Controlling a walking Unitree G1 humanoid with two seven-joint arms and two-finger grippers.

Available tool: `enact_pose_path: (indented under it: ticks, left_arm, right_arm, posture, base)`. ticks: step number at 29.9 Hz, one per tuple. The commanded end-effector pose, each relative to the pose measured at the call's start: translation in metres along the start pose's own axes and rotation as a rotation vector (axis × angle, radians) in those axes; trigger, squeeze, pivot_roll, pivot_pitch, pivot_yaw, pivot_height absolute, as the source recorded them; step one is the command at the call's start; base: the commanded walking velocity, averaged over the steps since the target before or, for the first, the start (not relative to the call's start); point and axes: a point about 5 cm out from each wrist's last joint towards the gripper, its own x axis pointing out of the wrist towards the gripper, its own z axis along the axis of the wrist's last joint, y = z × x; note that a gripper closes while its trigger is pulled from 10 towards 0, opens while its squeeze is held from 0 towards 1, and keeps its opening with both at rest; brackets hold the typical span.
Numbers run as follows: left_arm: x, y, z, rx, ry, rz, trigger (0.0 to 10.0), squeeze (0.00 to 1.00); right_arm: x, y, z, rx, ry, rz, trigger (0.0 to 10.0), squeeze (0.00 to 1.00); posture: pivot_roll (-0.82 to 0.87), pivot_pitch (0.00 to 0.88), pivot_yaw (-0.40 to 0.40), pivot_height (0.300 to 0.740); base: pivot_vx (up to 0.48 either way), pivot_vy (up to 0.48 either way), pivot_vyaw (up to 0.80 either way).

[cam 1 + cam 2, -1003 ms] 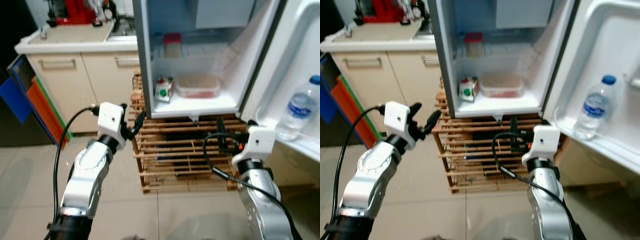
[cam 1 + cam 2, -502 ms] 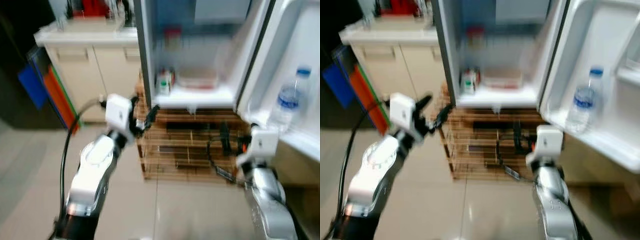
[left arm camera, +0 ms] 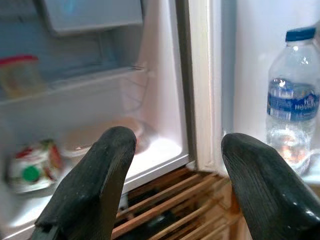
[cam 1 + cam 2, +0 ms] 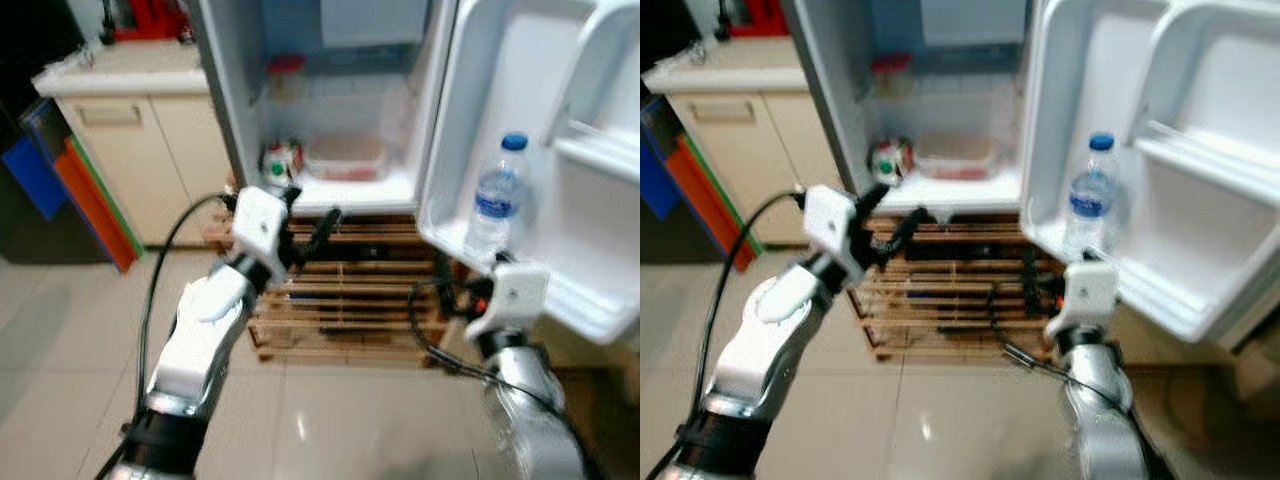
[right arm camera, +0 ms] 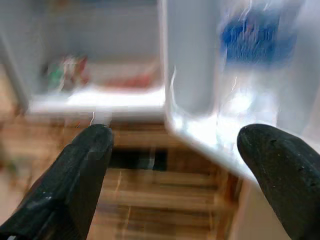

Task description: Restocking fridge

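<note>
The small fridge (image 4: pixel 225 100) stands open on a wooden slatted rack (image 4: pixel 345 305). Its bottom shelf holds a green and red carton (image 4: pixel 277 160) and a clear food box (image 4: pixel 345 157). A red-lidded jar (image 4: pixel 285 75) sits on the shelf above. A water bottle (image 4: pixel 497 200) with a blue cap stands in the door shelf (image 4: pixel 560 290). My left gripper (image 4: pixel 310 212) is open and empty, just in front of the fridge's lower edge, below the carton. My right gripper (image 4: pixel 452 288) is open and empty too, low by the rack under the door's corner; the bottle (image 5: pixel 255 45) looks blurred beyond it.
A cream kitchen counter with cabinets (image 4: pixel 130 110) stands left of the fridge, with a red appliance (image 4: pixel 150 15) on top. Blue and orange boards (image 4: pixel 60 170) lean by the cabinet. The open door (image 4: pixel 600 150) juts out on the right. Shiny floor tiles (image 4: pixel 350 420) lie before the rack.
The camera has swung, so the fridge sits further left in the picture and more of the door shows. My left gripper is now closer to the fridge's lower edge. Both grippers remain open.
</note>
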Motion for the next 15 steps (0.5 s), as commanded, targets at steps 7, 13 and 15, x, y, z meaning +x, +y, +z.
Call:
enact_pose_path:
  ticks: [7, 13, 15]
  left_arm:
    - [0.008, 0.015, -0.006, 0.038, 0.038, 0.045, 10.0, 0.0]
    - [-0.01, 0.028, -0.091, 0.08, 0.52, 0.044, 10.0, 0.0]
    - [-0.019, 0.028, -0.109, 0.098, 0.655, 0.019, 10.0, 0.0]
  right_arm:
    - [-0.074, -0.031, -0.109, -0.149, 0.536, 0.077, 10.0, 0.0]
    - [-0.103, -0.087, -0.144, -0.276, 0.804, -0.176, 10.0, 0.0]
    - [-0.107, -0.098, -0.146, -0.303, 0.835, -0.226, 10.0, 0.0]
  posture:
    - [-0.18, 0.0, 0.095, 0.74]
    - [-0.18, 0.0, 0.1, 0.74]
    - [-0.19, 0.0, 0.1, 0.74]
  base:
    - [0.0, 0.0, 0.0]
    - [0.0, 0.0, 0.0]
    - [0.0, 0.0, 0.0]
